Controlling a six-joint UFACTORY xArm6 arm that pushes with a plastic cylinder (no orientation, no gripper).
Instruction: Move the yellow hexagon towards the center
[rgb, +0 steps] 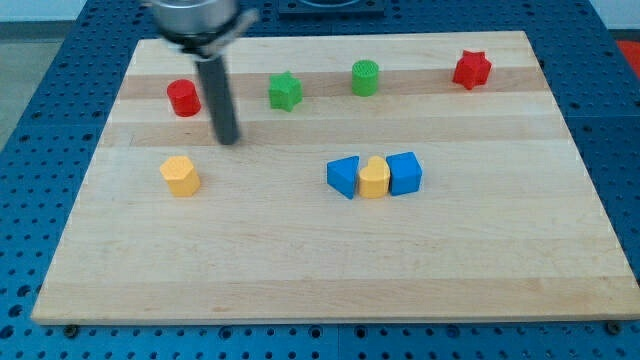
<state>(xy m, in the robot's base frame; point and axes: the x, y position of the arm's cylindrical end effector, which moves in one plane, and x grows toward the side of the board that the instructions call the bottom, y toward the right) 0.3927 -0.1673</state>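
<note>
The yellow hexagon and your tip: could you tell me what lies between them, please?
Nothing: in the camera view, only bare board separates my tip from the yellow hexagon, which sits below it, toward the view's left.

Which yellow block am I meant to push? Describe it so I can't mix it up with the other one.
Start at the wooden board and go to its left half. There the yellow hexagon sits alone, below the red cylinder and just down-left of my tip. The other yellow block is wedged between two blue blocks near the middle; this one touches nothing.
</note>
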